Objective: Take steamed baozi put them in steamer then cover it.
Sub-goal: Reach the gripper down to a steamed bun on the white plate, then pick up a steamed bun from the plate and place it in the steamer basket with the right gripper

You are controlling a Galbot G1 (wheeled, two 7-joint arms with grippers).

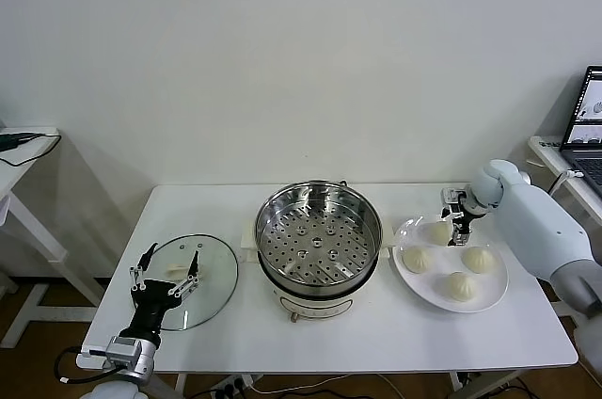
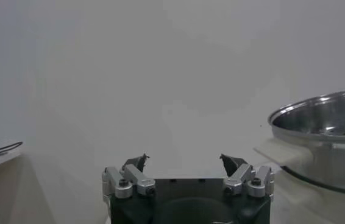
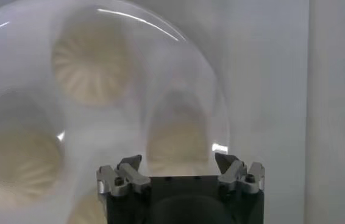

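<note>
The right gripper (image 1: 458,220) – fingers spread over the rear baozi (image 3: 177,141) near the desk's right edge – should descend centred, closing gently.

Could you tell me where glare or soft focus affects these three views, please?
Head view: sharp, even light; bright reflections on the steamer and faint ones on the cover. Left wrist view: left claw crisp, steamer rim soft with highlights. Right wrist view: right claw in focus, baozi and plate blurred, with glare streaks.
</note>
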